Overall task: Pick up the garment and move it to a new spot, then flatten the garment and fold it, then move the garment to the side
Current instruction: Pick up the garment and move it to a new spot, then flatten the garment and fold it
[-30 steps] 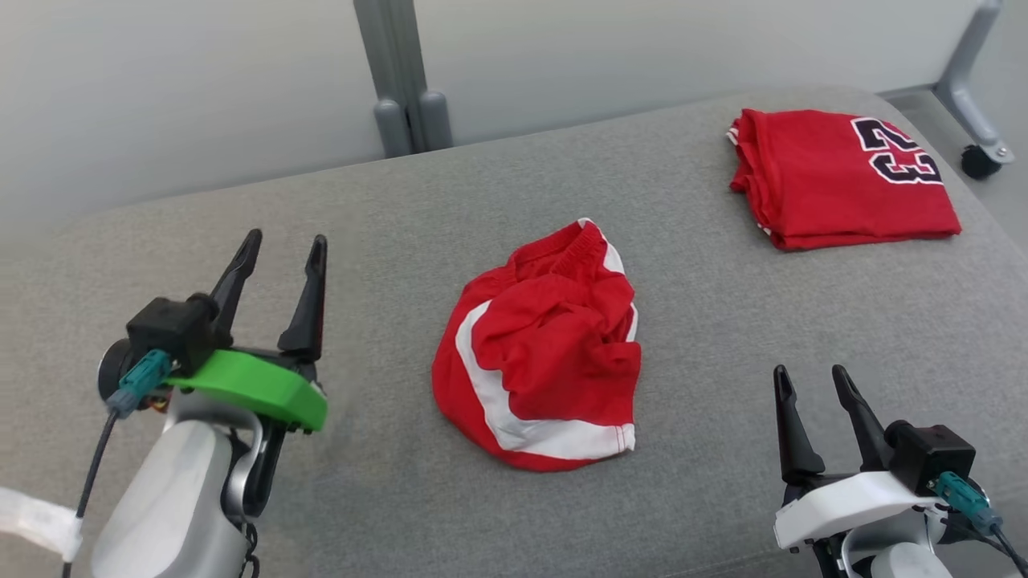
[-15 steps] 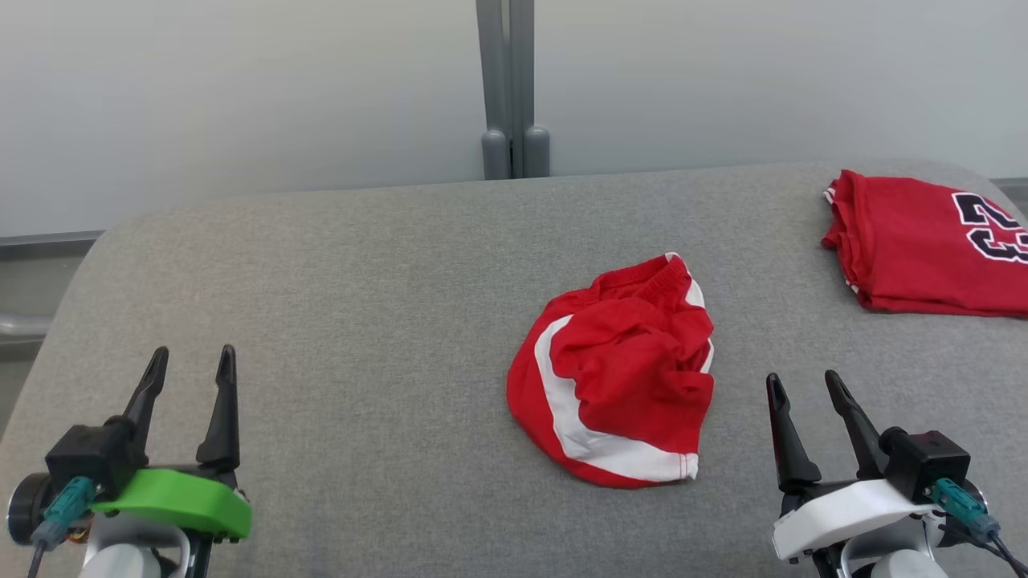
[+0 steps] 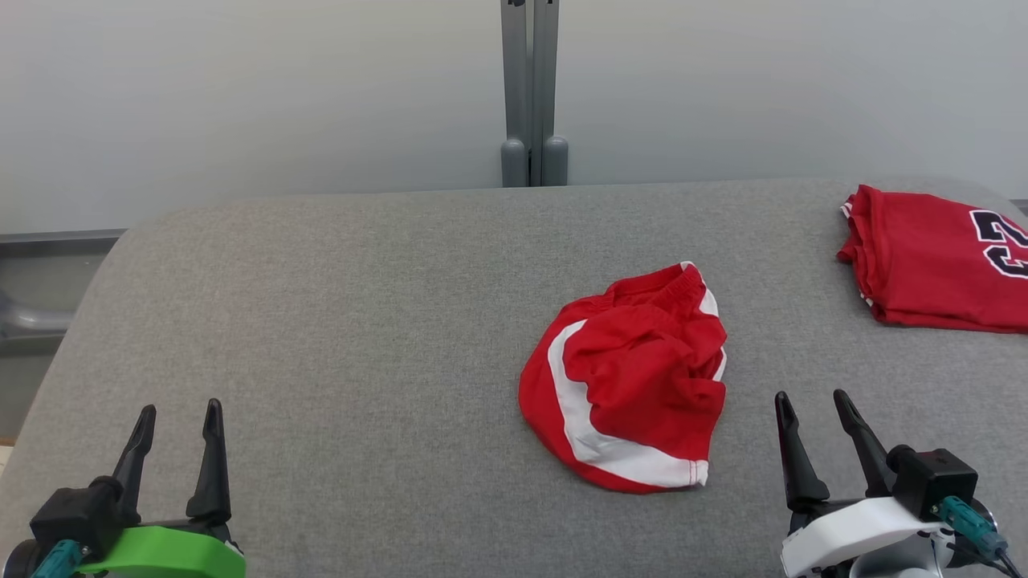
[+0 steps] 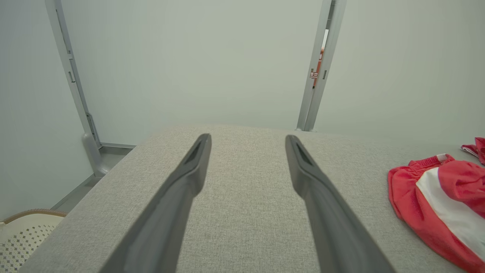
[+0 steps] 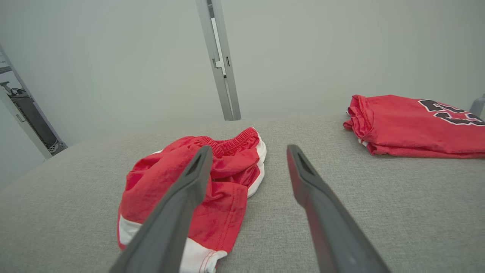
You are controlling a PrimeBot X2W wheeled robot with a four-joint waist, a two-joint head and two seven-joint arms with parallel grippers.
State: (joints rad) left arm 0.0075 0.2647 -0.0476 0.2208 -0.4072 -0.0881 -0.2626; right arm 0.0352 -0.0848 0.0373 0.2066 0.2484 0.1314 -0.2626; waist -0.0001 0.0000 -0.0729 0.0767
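At the lower left of the head view you see your left gripper (image 3: 180, 408), jaws spread apart and holding nothing, above the grey padded surface (image 3: 345, 321); right of centre lies the garment (image 3: 634, 377), red shorts with a white stripe, crumpled in a heap on that surface; at the lower right your right gripper (image 3: 811, 395) stands near it, jaws likewise released and empty; at the upper right edge a folded red jersey (image 3: 923, 257) rests well apart from the garment.
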